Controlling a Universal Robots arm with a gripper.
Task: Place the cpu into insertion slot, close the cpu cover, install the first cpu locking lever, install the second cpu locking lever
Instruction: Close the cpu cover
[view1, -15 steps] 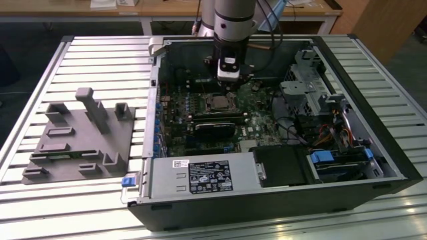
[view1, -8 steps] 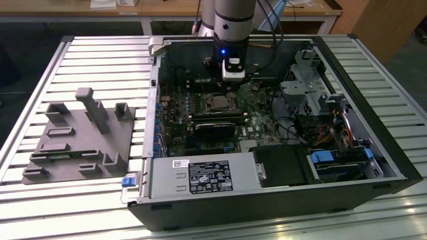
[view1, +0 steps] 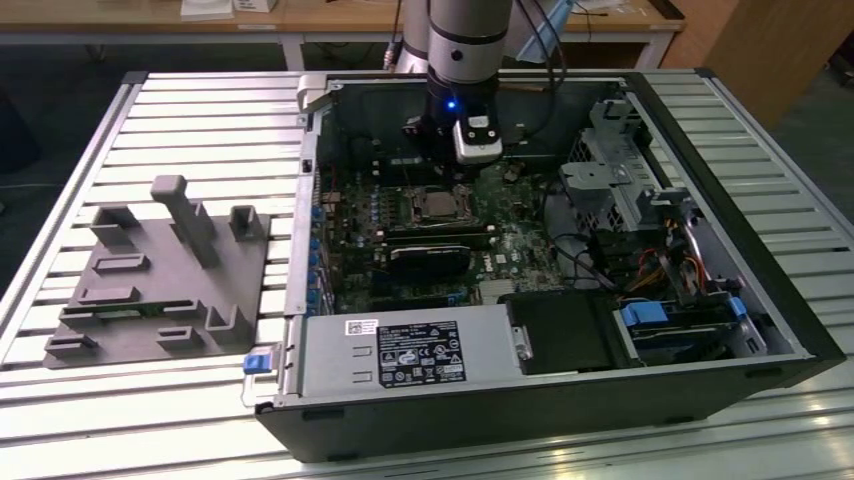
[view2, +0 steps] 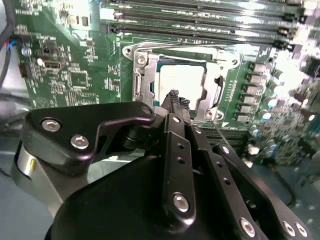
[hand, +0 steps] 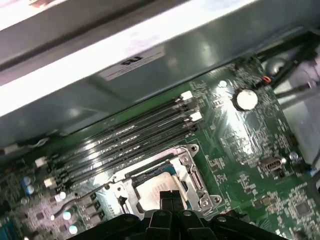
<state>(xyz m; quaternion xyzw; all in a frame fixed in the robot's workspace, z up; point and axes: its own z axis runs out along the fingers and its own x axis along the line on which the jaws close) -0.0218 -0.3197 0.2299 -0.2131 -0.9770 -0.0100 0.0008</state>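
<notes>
Cpu (view2: 181, 80) lies framed by the cpu cover (view2: 142, 82) beside memory slots (view2: 200, 25), end effector (view2: 175, 97) pressed together just above.

A slatted metal table (view1: 200, 130) carries an open computer case (view1: 534, 420) and a grey fixture (view1: 147, 300).

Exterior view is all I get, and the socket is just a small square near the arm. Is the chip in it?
Observer: Yes. In the second wrist view the chip sits in the socket, silver top up.
Operator: And the cover?
Observer: The cover lies flat around the chip, which shows through its window.
Operator: What about the gripper?
Observer: The gripper is shut and empty, with its tips over the chip's edge. I cannot tell whether they touch.
</notes>
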